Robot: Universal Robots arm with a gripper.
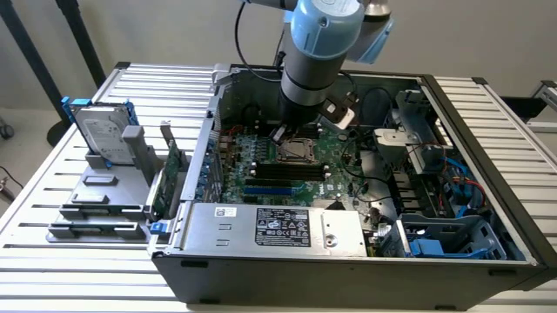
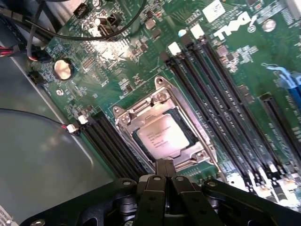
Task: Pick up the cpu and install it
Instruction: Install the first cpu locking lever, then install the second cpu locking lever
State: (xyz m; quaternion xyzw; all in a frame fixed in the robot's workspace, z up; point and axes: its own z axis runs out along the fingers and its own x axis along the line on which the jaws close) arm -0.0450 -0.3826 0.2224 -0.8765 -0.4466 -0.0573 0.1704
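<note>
Silver-topped cpu, one, seated in the metal socket frame of one green motherboard inside one open computer case; one gripper, fingers closed, empty, just above the socket's edge

Setting: we class this as a robotics lab or electronics assembly workshop.

- We note a table with a top of pale metal slats, of the sort built for test rigs.
- On it lies an open computer case, side panel off, its green motherboard, cables and silver power supply exposed.
- We log a grey parts stand at the exterior view's left, holding a hard drive upright and a green circuit card on edge.
- An industrial robot arm with pale blue joint caps reaches down into the case.
- Plain pale walls behind; we see no household furnishings.
</note>
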